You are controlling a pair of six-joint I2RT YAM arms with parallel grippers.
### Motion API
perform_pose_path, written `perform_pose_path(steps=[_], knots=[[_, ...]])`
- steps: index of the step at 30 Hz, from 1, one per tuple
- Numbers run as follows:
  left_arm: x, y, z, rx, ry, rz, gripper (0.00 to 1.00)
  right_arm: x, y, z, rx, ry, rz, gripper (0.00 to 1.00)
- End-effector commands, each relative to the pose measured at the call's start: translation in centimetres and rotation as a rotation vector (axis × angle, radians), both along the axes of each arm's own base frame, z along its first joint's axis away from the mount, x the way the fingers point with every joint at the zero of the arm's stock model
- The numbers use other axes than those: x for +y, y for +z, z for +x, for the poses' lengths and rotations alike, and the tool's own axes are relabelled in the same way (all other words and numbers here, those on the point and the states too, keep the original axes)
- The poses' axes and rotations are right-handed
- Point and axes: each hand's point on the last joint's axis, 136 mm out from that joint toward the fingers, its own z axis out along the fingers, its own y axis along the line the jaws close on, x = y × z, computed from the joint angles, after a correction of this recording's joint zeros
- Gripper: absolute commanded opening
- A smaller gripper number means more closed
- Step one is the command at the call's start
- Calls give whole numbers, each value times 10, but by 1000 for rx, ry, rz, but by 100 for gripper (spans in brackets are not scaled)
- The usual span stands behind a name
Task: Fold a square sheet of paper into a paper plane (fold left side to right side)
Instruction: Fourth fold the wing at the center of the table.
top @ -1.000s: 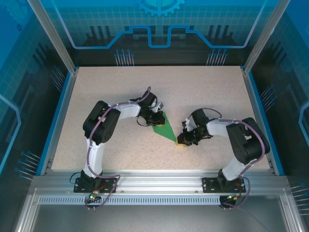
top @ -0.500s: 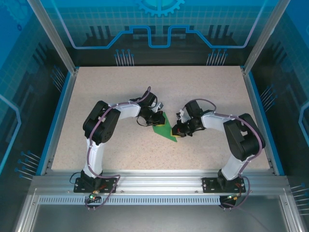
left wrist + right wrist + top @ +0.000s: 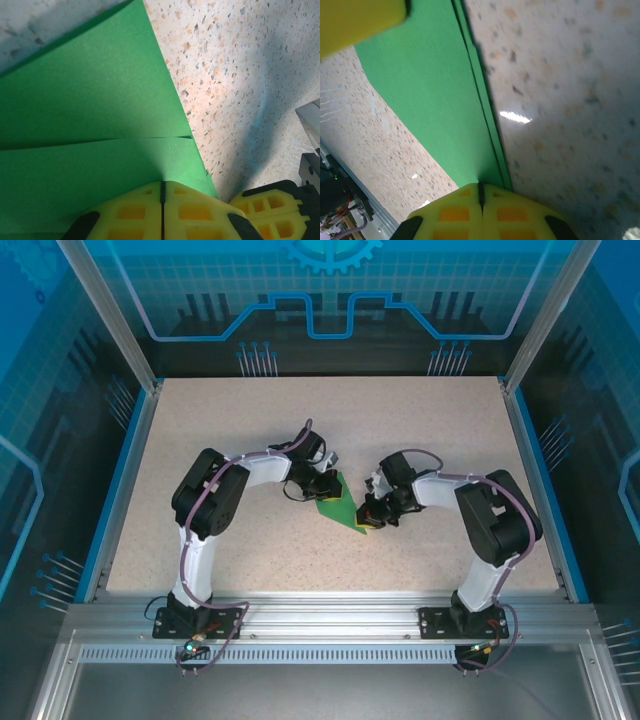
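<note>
Overhead, pointed paper plane [image 3: 338, 508]; at wrists, layered edge [image 3: 485, 115] under jaws pressed together.

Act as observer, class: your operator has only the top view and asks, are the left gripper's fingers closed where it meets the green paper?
Observer: Yes. In the left wrist view the left gripper has its yellow fingers pressed together, tips over the green paper.
Operator: And the right one?
Observer: The right gripper is shut too, its tips at the paper's long edge.
Operator: Is that edge a single layer?
Observer: No. The right wrist view shows at least two layers stacked along it.
</note>
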Motion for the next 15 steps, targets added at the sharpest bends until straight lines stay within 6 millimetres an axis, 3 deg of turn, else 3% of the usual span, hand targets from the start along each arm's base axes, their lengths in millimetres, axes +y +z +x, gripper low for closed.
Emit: perform_pose_path(steps=[1,8,11,15], knots=[[25,-38,-5,43,45,153,7,-29,-16,-48,156,0,-114,0],[23,-31,0,32,44,143,7,-43,-13,-64,171,-13,-120,0],[15,-15,3,14,37,98,11,-36,2,-52,91,0,-67,0],[2,28,9,-38,25,1,25,-31,32,-23,-96,14,-43,10]])
